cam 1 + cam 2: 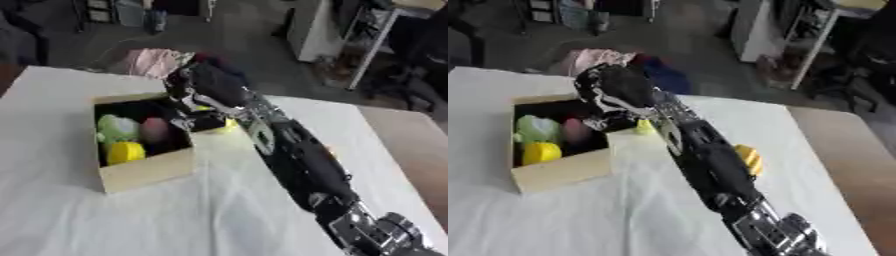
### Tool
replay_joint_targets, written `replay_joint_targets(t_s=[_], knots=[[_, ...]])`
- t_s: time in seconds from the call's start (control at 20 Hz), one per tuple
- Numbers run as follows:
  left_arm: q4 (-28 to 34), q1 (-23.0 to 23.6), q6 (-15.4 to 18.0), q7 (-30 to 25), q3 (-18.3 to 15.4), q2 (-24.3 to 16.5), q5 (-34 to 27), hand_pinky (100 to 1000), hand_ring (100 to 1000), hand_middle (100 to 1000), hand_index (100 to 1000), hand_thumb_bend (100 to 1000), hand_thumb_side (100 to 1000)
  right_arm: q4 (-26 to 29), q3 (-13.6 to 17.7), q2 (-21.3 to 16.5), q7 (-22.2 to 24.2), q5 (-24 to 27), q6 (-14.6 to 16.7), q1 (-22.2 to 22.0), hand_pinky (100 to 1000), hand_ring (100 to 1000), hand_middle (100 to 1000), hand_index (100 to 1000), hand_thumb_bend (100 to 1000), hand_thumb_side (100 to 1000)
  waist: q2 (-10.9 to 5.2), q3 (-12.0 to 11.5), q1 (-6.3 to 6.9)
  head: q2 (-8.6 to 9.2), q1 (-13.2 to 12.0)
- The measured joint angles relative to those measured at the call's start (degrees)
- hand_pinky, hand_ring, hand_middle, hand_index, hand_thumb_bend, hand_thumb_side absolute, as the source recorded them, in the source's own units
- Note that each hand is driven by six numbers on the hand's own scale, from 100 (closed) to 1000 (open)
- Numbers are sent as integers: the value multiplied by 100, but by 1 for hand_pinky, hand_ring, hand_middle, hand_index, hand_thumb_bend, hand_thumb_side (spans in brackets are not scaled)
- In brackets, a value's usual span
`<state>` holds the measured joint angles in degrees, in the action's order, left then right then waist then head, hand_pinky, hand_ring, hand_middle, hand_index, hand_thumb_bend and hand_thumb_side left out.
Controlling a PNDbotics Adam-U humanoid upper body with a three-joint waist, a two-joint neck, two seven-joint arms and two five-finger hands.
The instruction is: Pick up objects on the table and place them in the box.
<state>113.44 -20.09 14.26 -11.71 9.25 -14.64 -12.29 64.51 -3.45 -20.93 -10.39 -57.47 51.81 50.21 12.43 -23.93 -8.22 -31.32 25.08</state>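
Note:
An open cardboard box (144, 172) stands on the white table, left of centre. Inside lie a pale green thing (116, 127), a pinkish thing (155, 129) and a yellow thing (125, 152). My right arm reaches in from the lower right, and my right hand (614, 90) hangs over the box's far right corner. A small yellow thing (645, 127) shows just under the hand at the box's right wall; the blur hides whether the hand holds it. Another yellow thing (748, 159) lies on the table beside the forearm. My left hand is out of sight.
White cloth (131, 220) covers the table, and a brown strip (850, 165) runs along its right side. Beyond the far edge are a pink bundle (149, 61) on the floor and shelving (367, 35) at the upper right.

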Motion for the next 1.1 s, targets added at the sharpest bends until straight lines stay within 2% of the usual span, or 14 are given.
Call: replay_joint_targets(t_s=[0.05,0.15,0.2,0.25,0.3,0.45,0.6,0.65,0.7,0.75,1.05,1.1], knots=[[0,11,-6,-1,0,0,24,732,685,564,735,100,602,-63,74,-5,97,125,4,-20,669,638,729,896,100,100,0,23,0,-2,-1],[0,46,-23,-11,0,0,64,733,686,564,735,100,602,-227,219,-28,353,350,10,-38,721,699,801,942,100,100,0,55,0,-19,-5],[0,51,-32,-15,0,0,82,733,686,564,735,100,602,-310,283,-52,502,430,10,-38,782,772,856,982,100,100,0,66,0,-22,-8],[0,59,-39,-14,0,0,95,734,687,564,736,100,603,-396,347,-75,682,502,10,-42,808,805,904,997,100,140,0,79,0,-27,-15],[0,69,-48,-17,0,0,108,734,687,564,736,100,603,-492,407,-105,897,543,8,-59,813,812,911,1000,100,144,0,92,0,-34,-22],[0,93,-61,-30,0,0,154,735,688,565,736,100,604,-811,591,-163,1576,565,-61,-85,874,909,983,1000,100,175,6,127,0,-37,-28],[0,99,-65,-35,0,0,204,736,689,565,737,100,604,-1102,802,-204,2115,544,-281,-89,894,940,999,1000,100,180,7,148,2,-37,-31],[0,100,-65,-35,0,0,221,736,689,565,737,100,604,-1175,864,-206,2225,521,-368,-95,907,951,1000,1000,100,128,7,158,2,-37,-32],[0,101,-64,-36,0,0,233,736,690,565,737,100,604,-1243,920,-210,2307,495,-454,-108,912,956,1000,1000,100,181,8,160,2,-37,-33],[0,103,-64,-36,0,0,251,736,690,565,737,100,604,-1305,971,-210,2368,465,-534,-116,927,966,1000,1000,100,176,9,161,2,-37,-35],[0,128,-61,-40,0,1,329,736,690,564,737,100,603,-1466,1153,-221,2222,352,-862,-130,929,952,989,1000,100,178,46,193,2,-37,-54],[0,131,-61,-41,0,1,335,736,690,564,737,100,603,-1466,1156,-243,2172,352,-884,-130,924,936,918,999,100,237,48,196,2,-37,-54]])
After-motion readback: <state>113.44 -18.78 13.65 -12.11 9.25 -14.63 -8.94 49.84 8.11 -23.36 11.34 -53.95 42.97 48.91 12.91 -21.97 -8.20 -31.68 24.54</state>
